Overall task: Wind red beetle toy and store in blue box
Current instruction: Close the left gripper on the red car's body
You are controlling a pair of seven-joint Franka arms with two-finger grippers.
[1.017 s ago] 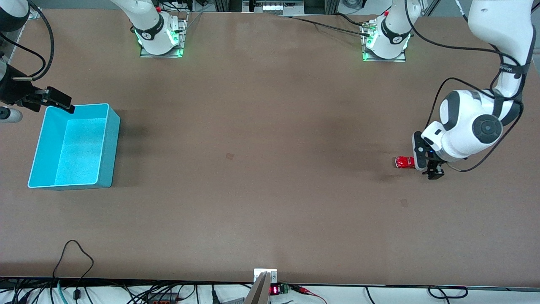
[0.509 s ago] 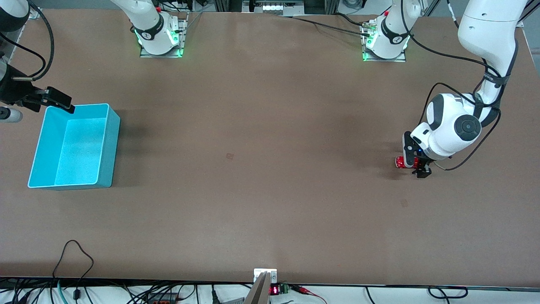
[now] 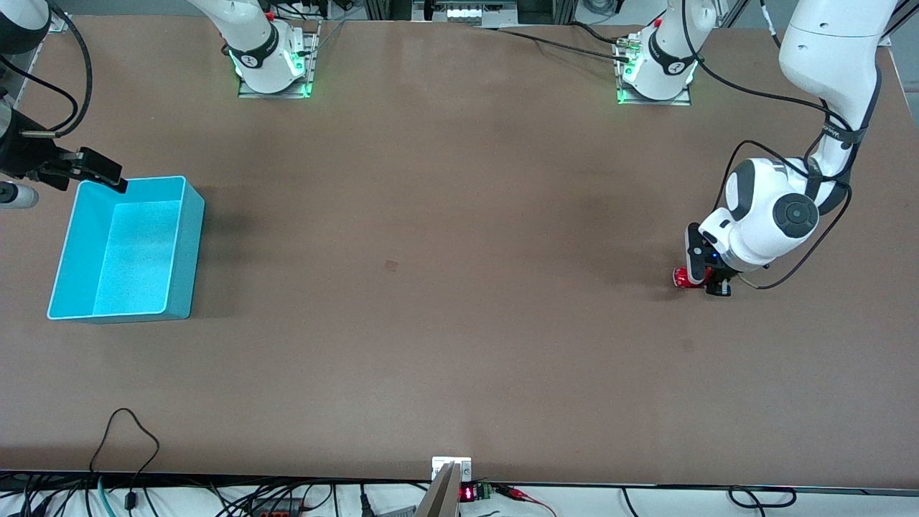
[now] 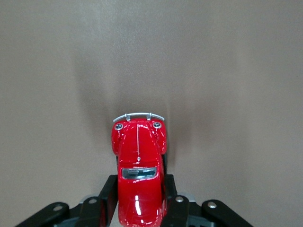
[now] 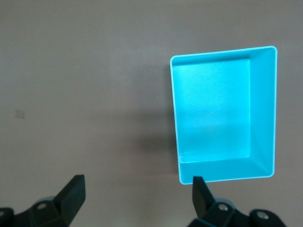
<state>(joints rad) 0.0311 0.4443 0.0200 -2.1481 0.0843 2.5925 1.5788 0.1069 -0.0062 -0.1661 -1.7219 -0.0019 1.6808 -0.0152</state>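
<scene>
Brown tabletop fills your front view, with the blue box (image 3: 126, 248) at about nine o'clock, toward the right arm's end. Your red beetle toy (image 3: 683, 277) sits on the table at about three o'clock, toward the left arm's end, well apart from the box. Since a second ago your left gripper (image 3: 707, 280) has come down and clamped its fingers (image 4: 106, 198) on the toy's rear flanks; the nose and silvery bumper stick out ahead. Your right gripper (image 3: 93, 169) waits high above the table, unchanged, jaws spread wide and holding nothing.
</scene>
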